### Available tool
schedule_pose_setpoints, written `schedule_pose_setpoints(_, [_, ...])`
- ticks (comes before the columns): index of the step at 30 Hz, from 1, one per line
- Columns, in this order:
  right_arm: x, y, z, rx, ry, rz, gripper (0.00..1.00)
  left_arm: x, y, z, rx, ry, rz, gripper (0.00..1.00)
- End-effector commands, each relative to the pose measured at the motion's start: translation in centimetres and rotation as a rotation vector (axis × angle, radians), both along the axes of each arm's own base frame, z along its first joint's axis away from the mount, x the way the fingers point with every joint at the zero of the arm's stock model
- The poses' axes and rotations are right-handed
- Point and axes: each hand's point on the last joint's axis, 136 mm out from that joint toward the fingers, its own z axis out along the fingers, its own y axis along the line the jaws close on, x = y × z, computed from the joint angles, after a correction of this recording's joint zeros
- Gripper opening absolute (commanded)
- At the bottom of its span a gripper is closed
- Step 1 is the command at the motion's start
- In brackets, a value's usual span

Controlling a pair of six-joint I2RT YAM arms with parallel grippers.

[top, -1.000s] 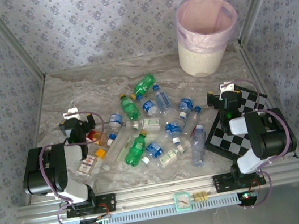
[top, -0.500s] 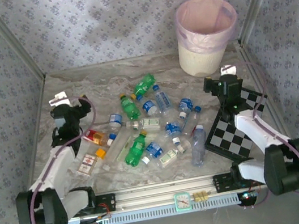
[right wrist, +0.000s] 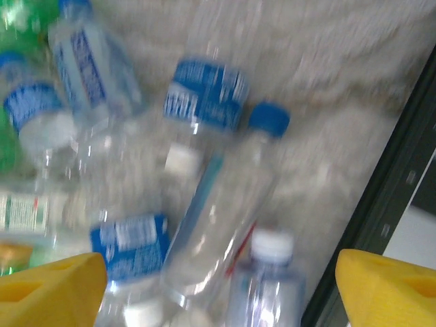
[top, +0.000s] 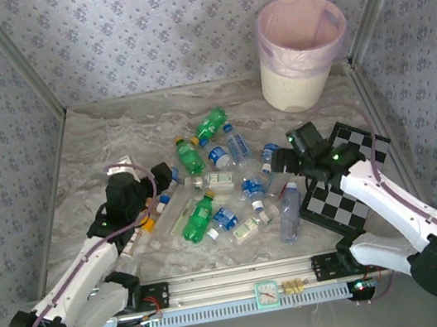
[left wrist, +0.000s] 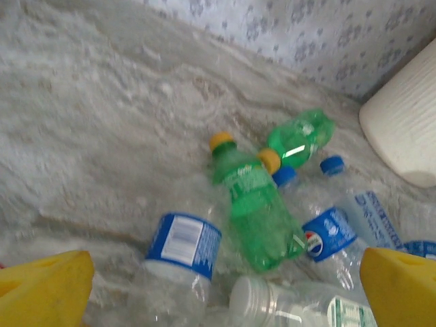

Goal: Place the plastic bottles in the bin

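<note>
The left claw is open, its yellow fingers spread wide with nothing held. The right claw is open too, also holding nothing. The plastic bottles lie scattered on their sides in the middle of the marbled surface. The bin stands at about 1 o'clock from the pile, in the far corner.

In the left wrist view, a green bottle with a yellow cap lies just ahead, touching its neighbours. In the right wrist view, a clear bottle with a blue cap lies between the fingers' line of reach, though this view is blurred.

The bottles look empty, so probably light, thin-walled and easily dented. Being smooth and round, they may roll or slip. A hold across the mid-body, square to its length, seems safest.

Both arms stretch low and forward, angled inward: the left from 8 o'clock of the pile, the right from 4 o'clock, above a checkerboard.
</note>
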Motion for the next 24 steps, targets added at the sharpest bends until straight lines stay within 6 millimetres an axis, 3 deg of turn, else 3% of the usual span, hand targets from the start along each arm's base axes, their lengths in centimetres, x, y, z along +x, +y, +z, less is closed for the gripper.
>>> schedule_pose_setpoints(1, [-5.0,-0.5,-2.0,-0.006,0.160,-0.088,0.87,0.7,-0.9,0.8,-0.046,-0.014,-0.011,1.00])
schedule_pose_setpoints(7, [-8.5,0.2,-4.8,-0.046,0.241,-0.116,0.80,2.7,-2.2,1.6,0.005,-0.035,-0.060,1.00])
schedule_pose_setpoints(13, [-10.1,1.3,-7.5,-0.137,0.312,-0.097,0.76,3.3,-3.1,-0.1,0.009,0.022,-0.086,1.00])
schedule_pose_setpoints(18, [-10.8,2.2,-8.8,-0.181,0.342,-0.076,0.71,2.4,-2.3,-1.7,-0.007,0.053,-0.054,1.00])
schedule_pose_setpoints(24, [-11.8,1.5,-10.2,-0.220,0.376,-0.093,0.67,2.1,-0.6,-1.6,0.030,0.042,0.025,1.00])
